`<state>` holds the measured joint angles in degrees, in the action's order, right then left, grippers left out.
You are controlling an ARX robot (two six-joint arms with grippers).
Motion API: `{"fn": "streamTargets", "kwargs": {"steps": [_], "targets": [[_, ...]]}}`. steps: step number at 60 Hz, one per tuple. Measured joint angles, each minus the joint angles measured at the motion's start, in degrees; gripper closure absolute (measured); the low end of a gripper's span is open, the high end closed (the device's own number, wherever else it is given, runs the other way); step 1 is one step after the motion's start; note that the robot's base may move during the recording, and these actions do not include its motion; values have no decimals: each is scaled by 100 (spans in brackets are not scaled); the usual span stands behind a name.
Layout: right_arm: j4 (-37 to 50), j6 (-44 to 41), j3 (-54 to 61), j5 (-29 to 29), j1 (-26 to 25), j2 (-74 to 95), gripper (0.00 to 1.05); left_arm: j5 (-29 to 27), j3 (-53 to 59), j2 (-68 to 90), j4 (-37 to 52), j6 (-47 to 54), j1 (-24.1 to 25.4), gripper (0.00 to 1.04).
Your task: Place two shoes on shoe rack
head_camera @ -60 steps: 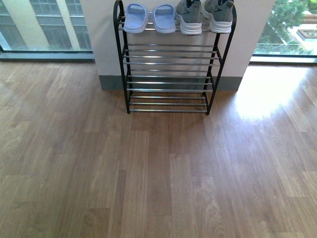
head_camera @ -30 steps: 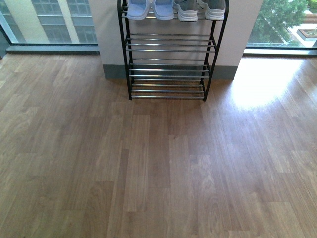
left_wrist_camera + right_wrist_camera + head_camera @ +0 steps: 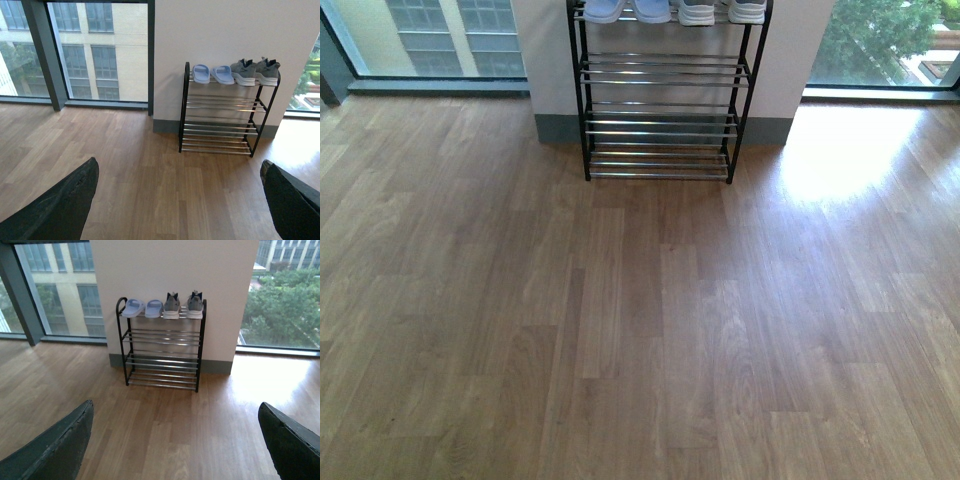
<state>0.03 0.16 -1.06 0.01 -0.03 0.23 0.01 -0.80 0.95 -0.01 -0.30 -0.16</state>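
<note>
The two shoes, grey sneakers with white soles, stand side by side on the right half of the shoe rack's top tier: one shoe (image 3: 243, 73) (image 3: 172, 306) and the other (image 3: 267, 71) (image 3: 195, 305). In the front view only their toes (image 3: 696, 12) (image 3: 747, 11) show at the top edge. The shoe rack (image 3: 658, 62) (image 3: 220, 106) (image 3: 162, 334) stands against a white wall. My left gripper (image 3: 179, 162) and right gripper (image 3: 175, 404) are both open, empty, and well back from the rack above bare floor.
A pair of light blue slippers (image 3: 212, 74) (image 3: 142, 307) (image 3: 626, 10) fills the left half of the top tier. The lower chrome tiers hold nothing. Wooden floor (image 3: 640, 320) stretches in front. Floor-to-ceiling windows (image 3: 95, 50) (image 3: 285, 295) flank the wall.
The front view has drawn back from the rack: it has slid up the picture and shrunk, and the shoes now show only at the top edge.
</note>
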Motion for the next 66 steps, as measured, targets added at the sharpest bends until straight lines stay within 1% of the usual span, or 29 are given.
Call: {"fn": "streamTargets", "kwargs": {"steps": [66], "targets": [[-4,0,0,2,0,4,9,-2,0,0,0,4,0,9]]}}
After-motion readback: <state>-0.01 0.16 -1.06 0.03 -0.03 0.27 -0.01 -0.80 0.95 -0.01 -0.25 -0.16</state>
